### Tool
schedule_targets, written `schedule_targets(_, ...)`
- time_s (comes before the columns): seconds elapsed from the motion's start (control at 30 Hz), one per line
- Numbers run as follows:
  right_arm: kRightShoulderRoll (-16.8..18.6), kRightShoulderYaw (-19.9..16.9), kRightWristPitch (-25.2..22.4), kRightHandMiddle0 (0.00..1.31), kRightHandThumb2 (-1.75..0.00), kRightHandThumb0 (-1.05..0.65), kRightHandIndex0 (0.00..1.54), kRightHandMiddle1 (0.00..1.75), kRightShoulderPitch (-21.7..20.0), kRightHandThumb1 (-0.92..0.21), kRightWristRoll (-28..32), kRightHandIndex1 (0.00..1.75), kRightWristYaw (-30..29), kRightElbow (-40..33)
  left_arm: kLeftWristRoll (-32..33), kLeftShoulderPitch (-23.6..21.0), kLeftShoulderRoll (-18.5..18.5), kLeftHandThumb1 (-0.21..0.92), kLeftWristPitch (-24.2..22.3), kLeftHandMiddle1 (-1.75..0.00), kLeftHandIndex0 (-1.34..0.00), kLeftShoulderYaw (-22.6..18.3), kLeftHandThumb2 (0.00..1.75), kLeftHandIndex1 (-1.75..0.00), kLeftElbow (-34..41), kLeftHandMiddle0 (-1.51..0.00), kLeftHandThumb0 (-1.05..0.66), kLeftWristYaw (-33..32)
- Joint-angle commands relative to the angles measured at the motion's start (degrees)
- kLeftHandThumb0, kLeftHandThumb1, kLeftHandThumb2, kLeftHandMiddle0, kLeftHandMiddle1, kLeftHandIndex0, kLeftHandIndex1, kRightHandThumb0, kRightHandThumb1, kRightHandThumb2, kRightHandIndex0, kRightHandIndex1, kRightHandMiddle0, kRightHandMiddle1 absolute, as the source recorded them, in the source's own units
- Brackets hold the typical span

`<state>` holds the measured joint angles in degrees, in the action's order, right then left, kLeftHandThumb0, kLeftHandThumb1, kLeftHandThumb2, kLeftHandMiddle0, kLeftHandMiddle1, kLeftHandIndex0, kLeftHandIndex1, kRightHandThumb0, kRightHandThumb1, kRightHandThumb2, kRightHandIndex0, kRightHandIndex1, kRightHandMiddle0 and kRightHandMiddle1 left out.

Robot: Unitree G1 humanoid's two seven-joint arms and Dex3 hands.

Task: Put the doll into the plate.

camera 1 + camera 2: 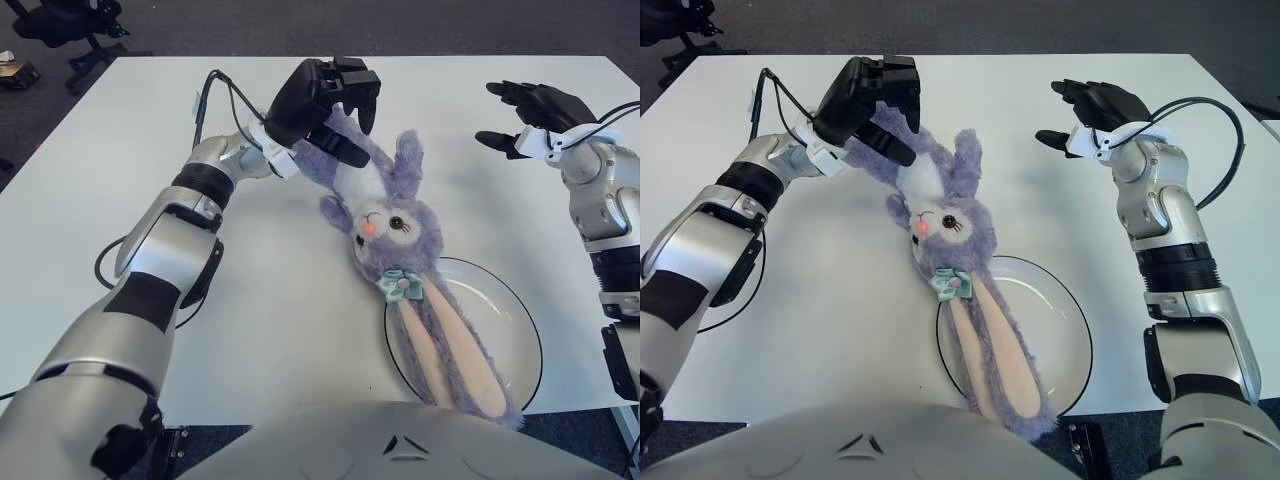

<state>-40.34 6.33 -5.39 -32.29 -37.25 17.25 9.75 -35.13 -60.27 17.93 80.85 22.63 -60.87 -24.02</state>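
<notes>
The left hand (322, 100) hovers above the far end of the purple plush rabbit (390, 230), holding nothing. The rabbit lies on the white worktop (120, 160), long ears across the glass plate (520, 340). The right hand (525, 115) hovers far right, fingers spread and holding nothing.

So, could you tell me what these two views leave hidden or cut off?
- Doll: its far end is hidden under the left hand in both views.
- Plate: its near rim is hidden by the doll's long ears, which also cover its middle.
- Right hand: open above the table, palm side unseen.
</notes>
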Motion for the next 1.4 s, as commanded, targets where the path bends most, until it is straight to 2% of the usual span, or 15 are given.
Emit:
schedule_targets(0.0, -1.14, -0.06, -0.18, 0.34, -0.63, -0.65, 0.25, 0.05, -0.87, -0.92, 0.08, 0.02, 0.24, 0.69, 0.93, -1.18, 1.56, 0.92, 1.22, -1.15, -0.42, 1.0, 0.68, -1.05, 0.09, -0.65, -0.73, 4.99)
schedule_targets(0.03, -1.28, 0.0, -0.25, 0.34, -0.62, -0.64, 0.26, 0.05, -0.82, -0.92, 0.02, 0.02, 0.36, 0.96, 0.71, -2.36, 2.66, 0.92, 1.85, -0.84, -0.31, 2.2, 0.61, -0.81, 0.03, -0.5, -0.83, 7.78)
schedule_targets(0.07, -1.37, 0.05, -0.3, 0.35, -0.62, -0.64, 0.27, 0.05, -0.78, -0.92, -0.02, 0.02, 0.43, 1.14, 0.83, -3.11, 3.38, 0.92, 2.26, -0.56, -0.27, 2.94, 0.56, -0.6, 0.01, -0.45, -0.9, 10.0)
schedule_targets(0.17, -1.44, 0.09, -0.3, 0.35, -0.61, -0.64, 0.27, 0.05, -0.8, -0.92, -0.02, 0.02, 0.45, 1.28, 2.56, -3.28, 3.59, 0.92, 2.51, -0.21, -0.23, 2.99, 0.5, -0.34, 0.04, -0.4, -0.97, 13.38)
schedule_targets(0.27, -1.49, 0.16, -0.3, 0.35, -0.61, -0.64, 0.28, 0.05, -0.83, -0.92, 0.04, 0.02, 0.41, 1.33, 4.27, -3.04, 3.35, 0.92, 2.61, -0.09, -0.22, 2.38, 0.48, -0.25, 0.04, -0.39, -1.0, 16.01)
schedule_targets(0.33, -1.71, 0.03, -0.2, 0.35, -0.61, -0.63, 0.28, 0.05, -0.81, -0.92, 0.22, 0.02, 0.35, 1.63, -8.25, -2.39, 7.24, 0.92, -3.47, -0.05, -0.17, 0.99, 0.48, -0.2, 10.39, -0.33, -0.99, 12.29)
schedule_targets(0.4, -1.87, -0.03, -0.08, 0.36, -0.6, -0.63, 0.29, 0.05, -0.84, -0.92, 0.34, 0.02, 0.25, 1.94, -14.39, -1.97, 9.13, 0.92, -6.54, -0.03, -0.14, 0.47, 0.47, -0.17, 15.62, -0.29, -0.98, 10.5)
schedule_targets(0.7, -2.0, -0.01, 0.23, 0.36, -0.6, -0.62, 0.3, 0.05, -1.01, -0.92, 0.49, 0.02, 0.02, 2.62, -18.89, -1.24, 10.24, 0.92, -9.42, 0.0, -0.12, 1.63, 0.45, -0.13, 19.28, -0.24, -0.95, 7.43)
schedule_targets(0.73, -2.01, 0.0, 0.24, 0.36, -0.6, -0.62, 0.3, 0.05, -1.02, -0.92, 0.51, 0.02, 0.01, 2.63, -19.11, -1.24, 10.31, 0.92, -9.55, 0.0, -0.12, 1.76, 0.45, -0.12, 19.37, -0.24, -0.95, 7.07)
schedule_targets(0.87, -2.31, -0.3, 1.09, 0.37, -0.6, -0.62, 0.31, 0.05, -1.3, -0.92, 1.17, 0.02, -0.52, 4.49, -17.02, -3.22, 12.0, 0.92, -10.18, 0.0, -0.12, 4.76, 0.4, -0.11, 20.14, -0.24, -0.95, 16.75)
schedule_targets(1.07, -2.44, -0.52, 1.86, 0.37, -0.61, -0.63, 0.32, 0.05, -1.54, -0.92, 1.71, 0.02, -0.87, 5.63, -10.22, -3.31, 12.3, 0.92, -11.16, 0.0, -0.12, 5.9, 0.34, -0.1, 19.95, -0.2, -0.94, 26.85)
schedule_targets(1.37, -2.75, -1.28, 2.54, 0.38, -0.61, -0.63, 0.35, 0.05, -1.4, -0.92, 2.89, 0.02, -1.1, 6.34, -3.91, -2.17, 12.66, 0.92, -12.99, 0.0, -0.11, 6.09, 0.31, -0.08, 21.86, -0.15, -0.95, 36.46)
